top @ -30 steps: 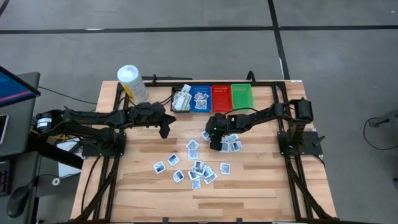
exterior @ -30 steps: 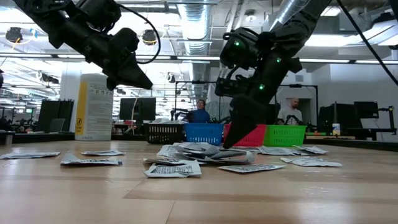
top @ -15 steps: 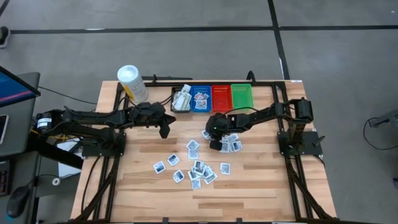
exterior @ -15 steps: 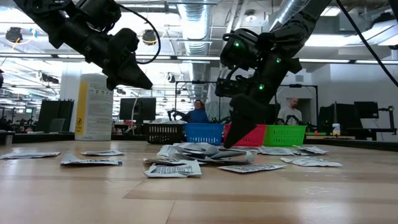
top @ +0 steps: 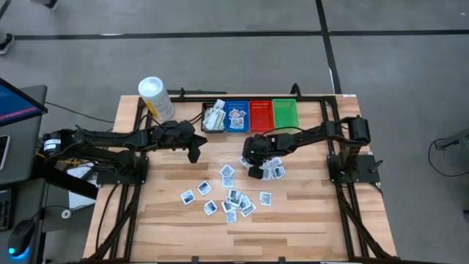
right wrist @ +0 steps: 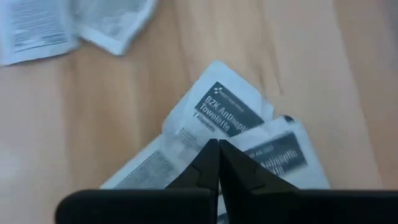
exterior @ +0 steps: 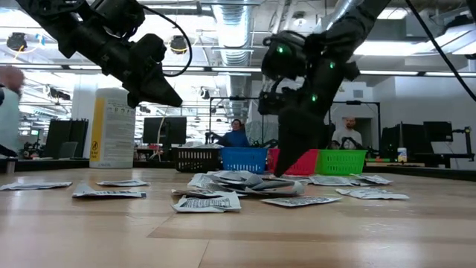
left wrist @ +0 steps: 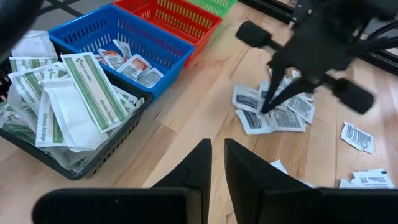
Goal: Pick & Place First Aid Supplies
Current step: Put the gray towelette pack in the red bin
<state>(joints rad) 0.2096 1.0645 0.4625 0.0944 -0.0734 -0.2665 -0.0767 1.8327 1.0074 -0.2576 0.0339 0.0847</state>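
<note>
The right hand (exterior: 286,170) points down, fingertips together, into the heap of packets (exterior: 238,183).

Two dark arms (top: 110,139), black cables, green status lights.
</note>
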